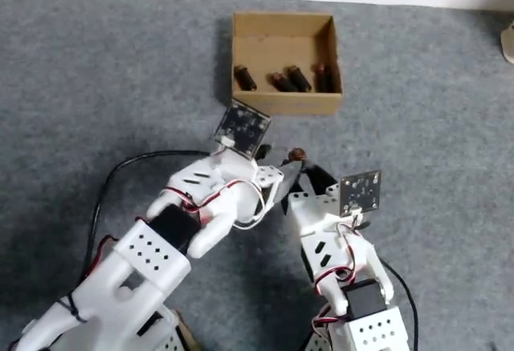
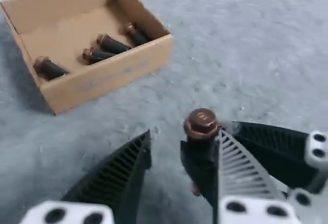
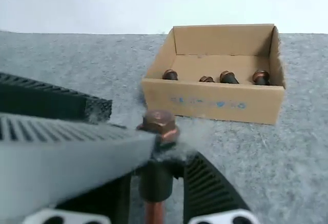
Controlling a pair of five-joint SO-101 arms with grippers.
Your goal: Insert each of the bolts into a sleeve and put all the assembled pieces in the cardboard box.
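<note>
A copper-headed bolt point(image 1: 295, 155) point(image 2: 201, 122) point(image 3: 159, 124) stands upright in a black sleeve point(image 2: 197, 165) point(image 3: 155, 180) above the grey mat. My right gripper point(image 3: 156, 178) point(image 1: 310, 177) is shut on the sleeve, and the bolt's tip pokes out below. My left gripper point(image 2: 184, 138) point(image 1: 284, 176) is open around the same piece, one finger against the sleeve and the other apart from it. The cardboard box point(image 1: 281, 104) point(image 2: 102, 78) point(image 3: 215, 102) stands just beyond, holding several assembled pieces point(image 1: 281, 80) point(image 2: 110, 44) point(image 3: 228, 76).
Grey felt mat point(image 1: 434, 126) covers the table, with bare room on both sides of the box. A black cable point(image 1: 108, 186) loops beside the left arm. A pale object point(image 1: 507, 42) sits at the far right edge.
</note>
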